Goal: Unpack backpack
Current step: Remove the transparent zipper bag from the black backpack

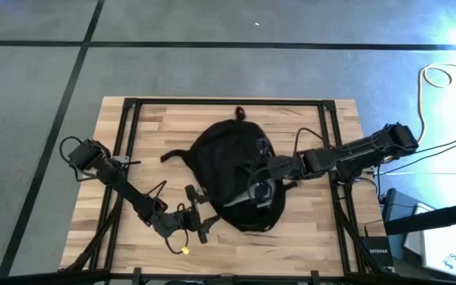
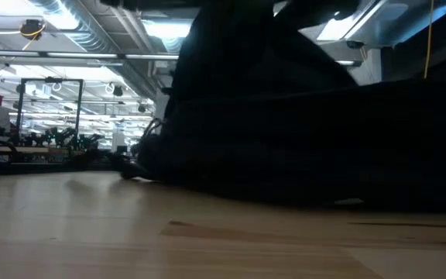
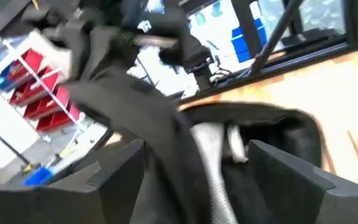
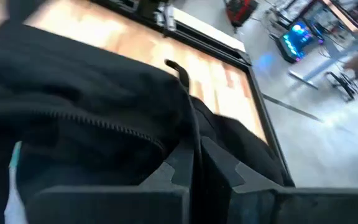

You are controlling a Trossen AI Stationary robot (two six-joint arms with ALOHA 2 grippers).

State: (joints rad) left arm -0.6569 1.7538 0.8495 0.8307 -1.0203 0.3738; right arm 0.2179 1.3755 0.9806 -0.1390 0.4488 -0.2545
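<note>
Two dark arms worked at a black backpack (image 1: 232,178) that lay near the middle of a wooden table (image 1: 307,237), its top loop toward the far edge and one strap trailing out flat on the left arm's side.

From the high view, the left gripper (image 1: 199,212) sat at the bag's near-left edge, close to the table's front. Its wrist view showed the two fingers (image 3: 291,174) standing well apart, with a fold of black fabric and a grey-white strip (image 3: 213,168) running between them; whether the pads actually pressed on that fabric could not be told. Past the fingers, the other arm stood over the bag.

The right gripper (image 1: 264,184) reached in from the right side and held the bag's fabric up in the air, over its right half. Its fingers (image 4: 210,165) were closed together, and a thin black cord or strap (image 4: 188,118) ran down into the seam between them, so it appeared pinched there. A line of zipper teeth (image 4: 104,124) crossed the fabric just beside the fingers, and a pale teal-edged sliver (image 4: 14,168) showed at the bag's near side.

At table height the backpack filled most of the frame as a dark mound resting on the boards, with workshop shelving and ceiling lights behind it
</note>
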